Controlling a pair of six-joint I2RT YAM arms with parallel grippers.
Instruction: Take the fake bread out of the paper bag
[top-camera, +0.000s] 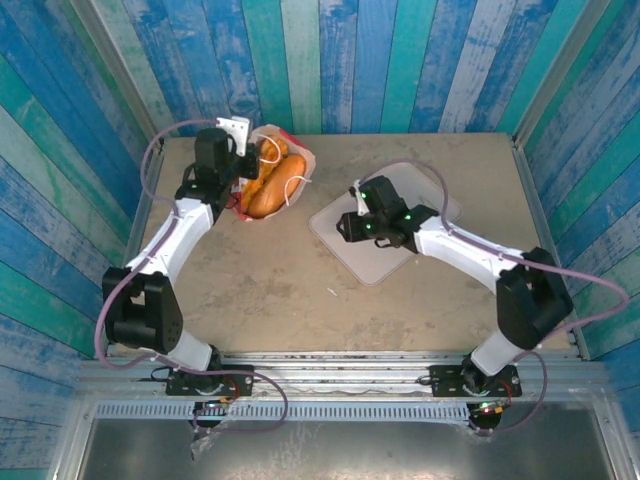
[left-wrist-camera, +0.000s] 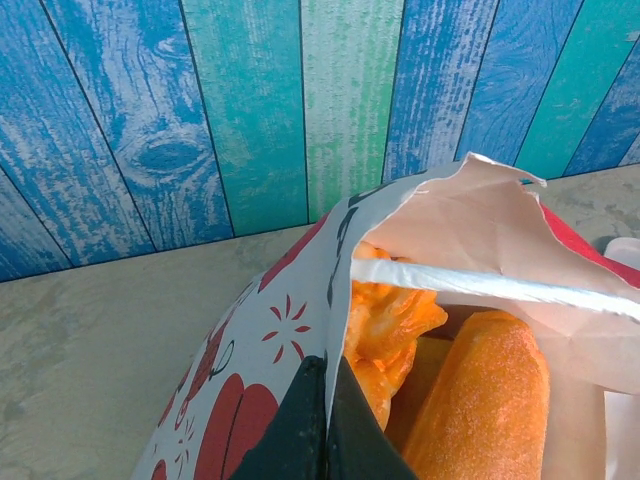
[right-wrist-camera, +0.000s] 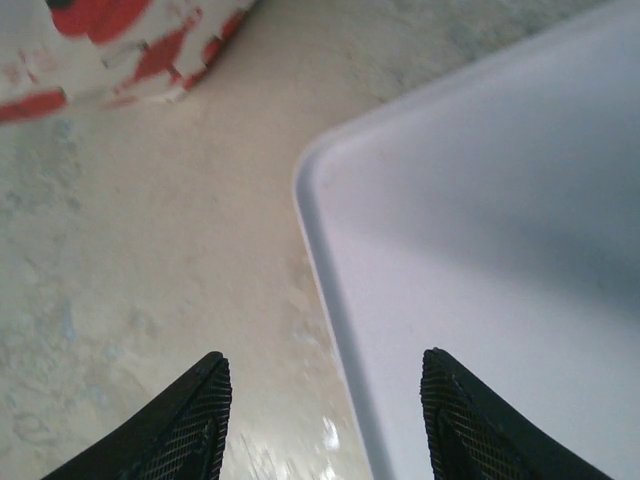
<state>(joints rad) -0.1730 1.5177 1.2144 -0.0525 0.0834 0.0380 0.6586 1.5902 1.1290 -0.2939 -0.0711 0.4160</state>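
The paper bag (top-camera: 297, 160), red and white with white cord handles (left-wrist-camera: 480, 286), stands upright at the table's back left, its mouth open. Inside it is the fake bread: an oblong golden bun (left-wrist-camera: 485, 400) and a flaky orange piece (left-wrist-camera: 398, 318); the same bun (top-camera: 268, 190) is plain from above. My left gripper (left-wrist-camera: 328, 405) is shut on the bag's rim, one finger outside the paper and one inside. My right gripper (right-wrist-camera: 325, 410) is open and holds nothing. It hovers low over the left edge of the tray, well apart from the bag.
A flat white tray (top-camera: 365, 262) lies right of centre, with its rounded corner (right-wrist-camera: 310, 175) under my right gripper. The bag's red-marked base (right-wrist-camera: 120, 40) is ahead and to the left of that gripper. Blue and green plank walls (left-wrist-camera: 250, 110) stand close behind the bag.
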